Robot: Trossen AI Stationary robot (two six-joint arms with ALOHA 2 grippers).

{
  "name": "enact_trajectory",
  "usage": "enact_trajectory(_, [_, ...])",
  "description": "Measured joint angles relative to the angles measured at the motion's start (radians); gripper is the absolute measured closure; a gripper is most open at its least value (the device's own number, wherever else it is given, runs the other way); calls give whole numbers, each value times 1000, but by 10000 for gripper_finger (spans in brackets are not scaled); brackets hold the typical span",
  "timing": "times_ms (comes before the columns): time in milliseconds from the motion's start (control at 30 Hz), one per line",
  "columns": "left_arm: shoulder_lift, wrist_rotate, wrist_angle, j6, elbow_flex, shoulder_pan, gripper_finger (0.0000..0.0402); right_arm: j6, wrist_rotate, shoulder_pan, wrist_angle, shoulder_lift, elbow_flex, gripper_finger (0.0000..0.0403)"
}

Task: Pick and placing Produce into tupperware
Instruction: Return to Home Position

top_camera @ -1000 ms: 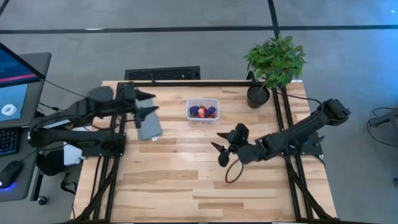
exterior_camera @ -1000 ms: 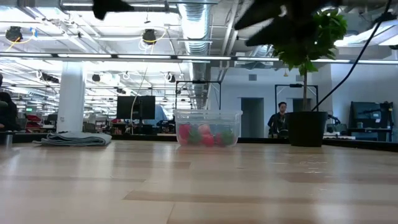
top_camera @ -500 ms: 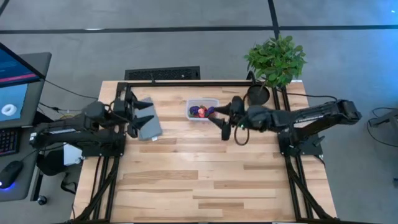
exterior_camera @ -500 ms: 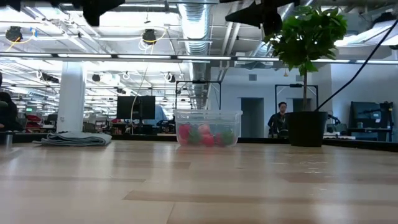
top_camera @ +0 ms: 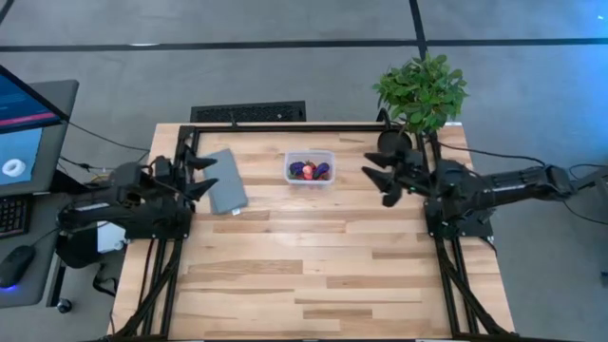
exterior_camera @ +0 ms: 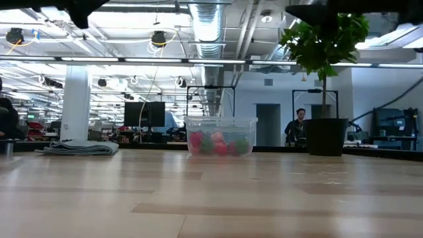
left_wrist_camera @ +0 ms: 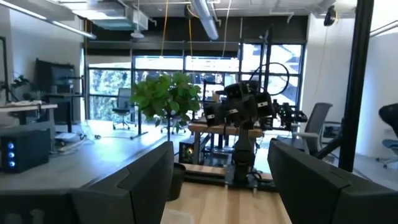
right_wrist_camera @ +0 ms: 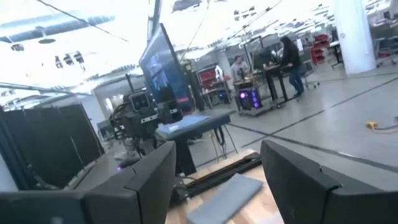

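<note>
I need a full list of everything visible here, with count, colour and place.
tupperware: one, clear, far middle of the table.
produce: several pieces, red, purple, pink, green, inside the tupperware.
folded cloth: one, grey, flat, left of the tupperware.
potted plant: one, green, dark pot, table's far right corner.
table: one, light wood.
monitor: one, blue screen, left of the table.
people: at least two, dark clothes, room around the table.
left gripper: one, dark, open, beside the folded cloth.
right gripper: one, dark, open, near the plant pot.
</note>
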Motion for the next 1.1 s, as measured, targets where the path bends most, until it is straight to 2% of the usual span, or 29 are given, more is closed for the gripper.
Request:
enact_trajectory(200, [-89,9,-116,1,0,0,152,-1,11,13,-96,-164,-105,143])
enact_trajectory(333, [-156,17,-173,0,0,0,152,30,13,11,-92,-230,-198,143])
enact_trajectory(467, [-161,27,-167,-5,-16,0,152,43,11,12,-25,-275,-270,143])
enact_trajectory(667, [-162,46,-50,-60,-125,0,152,1,11,12,71,-334,-345,143])
enact_trajectory(900, [-161,63,112,-122,-235,-8,152,8,11,33,75,-466,-423,143])
enact_trajectory(1100, [-161,54,118,-124,-243,-40,152,23,35,87,-55,-594,-441,143])
